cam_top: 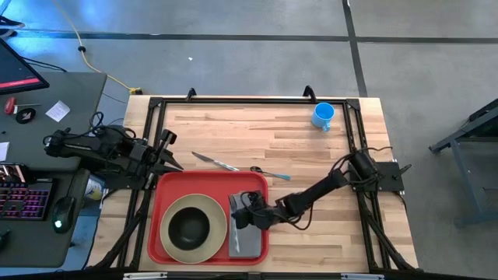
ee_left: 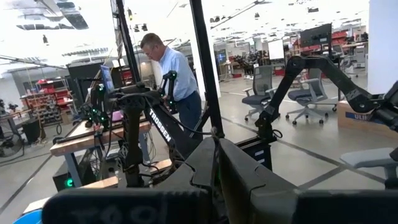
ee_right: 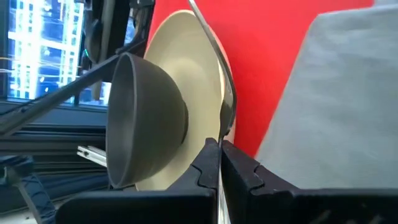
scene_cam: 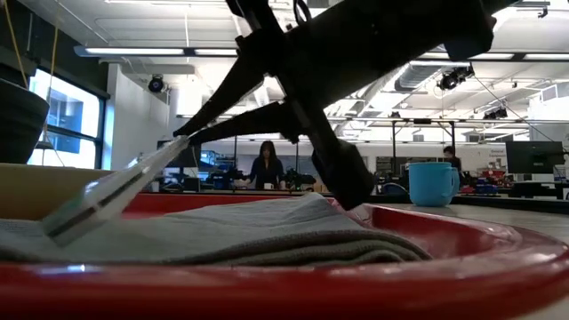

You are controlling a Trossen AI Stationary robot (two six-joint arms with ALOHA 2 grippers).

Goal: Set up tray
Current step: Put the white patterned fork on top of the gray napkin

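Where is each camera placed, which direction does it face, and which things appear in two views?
High view: above the table, facing straight down; both arms, red tray, blue cup.
Low view: at table height, facing the room; right end effector holding a utensil over the grey napkin.
Left wrist view: facing the room and a person.
Right wrist view: own fingers shut on the utensil, beside the cream plate.
Shared: tray, napkin.

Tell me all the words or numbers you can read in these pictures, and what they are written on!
"TROSSEN": white letters on the dark robot arm in the room behind the table, left wrist view.
A label on the box at the right edge of that view: cut off and too blurred to read.
Marks on the dark bar across the bottom of that view: too blurred to read.
No text shows on the red tray, plate, napkin or blue mug.
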